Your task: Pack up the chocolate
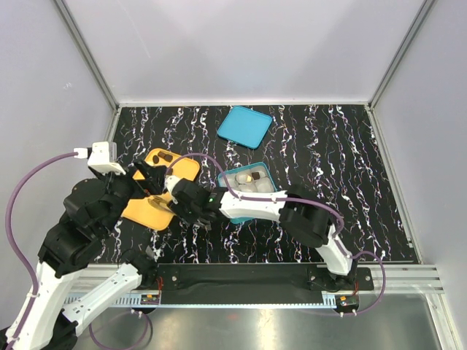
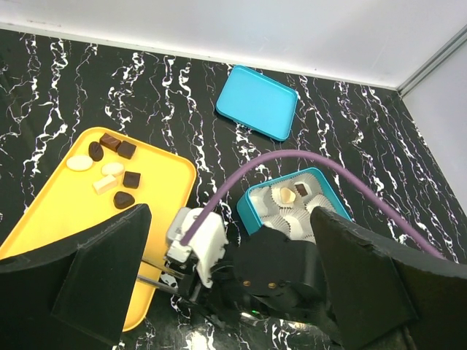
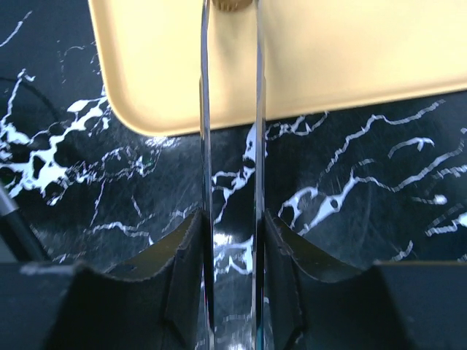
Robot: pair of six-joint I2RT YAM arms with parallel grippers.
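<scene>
A black, white-veined marble-pattern table [image 1: 328,146] carries everything. On its left half lies a flat yellow plastic tray with rounded corners [image 2: 58,211]. Farther back lies a loose teal rectangular lid [image 2: 257,102]. Just right of the tray stands an open teal box [image 2: 246,211] lined with crinkled white paper cups [image 2: 295,219].

The left gripper [image 2: 232,284] hangs above the tray's near end with its jaws spread wide and nothing between them. The right gripper [image 3: 231,240] reaches across from the right, its black pads pressed against the two blades of thin metal tweezers [image 3: 258,109] – clamped on them. The tweezer tips are over the tray's bare surface, and a small tan ridged piece [image 3: 230,4], cut off by the top edge of the right wrist view, sits between them.

Eight loose chocolate pieces [image 2: 109,168] – five dark, three pale – cluster at the tray's far left end, well apart from the tweezer tips and ahead of the left gripper. Two more, a dark chocolate [image 2: 300,189] and a pale chocolate [image 2: 287,195], sit in cups at the back of the box.
</scene>
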